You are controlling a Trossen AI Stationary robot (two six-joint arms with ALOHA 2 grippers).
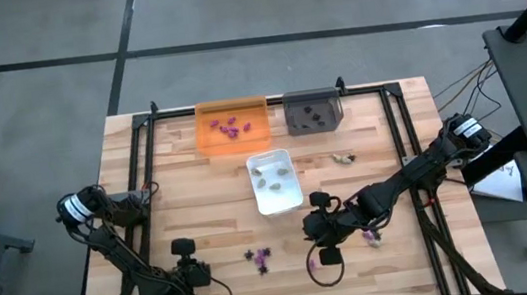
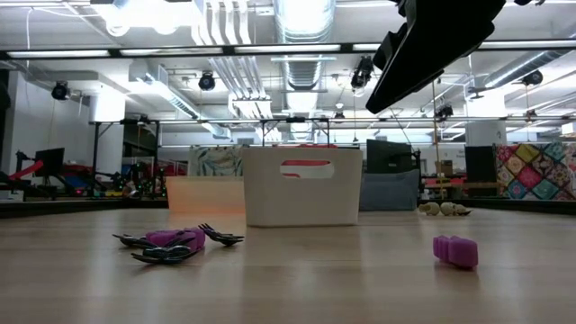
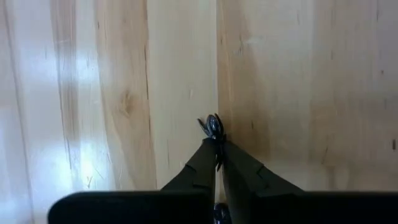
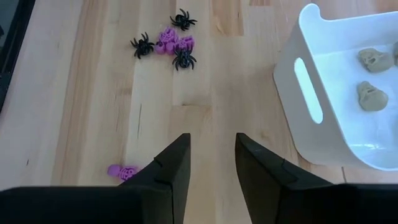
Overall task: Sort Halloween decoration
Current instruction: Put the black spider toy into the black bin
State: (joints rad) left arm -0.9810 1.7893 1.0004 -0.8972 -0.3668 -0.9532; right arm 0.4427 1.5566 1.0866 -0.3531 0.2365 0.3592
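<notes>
L gripper sits low over bare wood near the table's front-left, fingers pinched together w/ a small black piece right at the tips – looks like a black spider caught there, though whether it's truly gripped or just touched I can't say for sure. R gripper hovers mid-table, just in front of the white tray, jaws partway apart and holding nothing; bare wood shows between its fingers. Outward from it: a lone purple piece lies close beside its left finger, and farther on a small cluster of black spiders and purple bits sits together on the wood, pieces touching or nearly so. In the high view a couple more bits lie near the R arm, and pale beige pieces rest on the table just beside the grey tray, not in any tray. Sorted so far, by the look of it: several purple pieces in the orange tray, a few black ones in the grey tray, four or so beige skulls in the white tray. So roughly halfway, I'd judge – each colour has its tray started, but the mixed cluster, the loose purple ones and the beige strays are left to go.
</notes>
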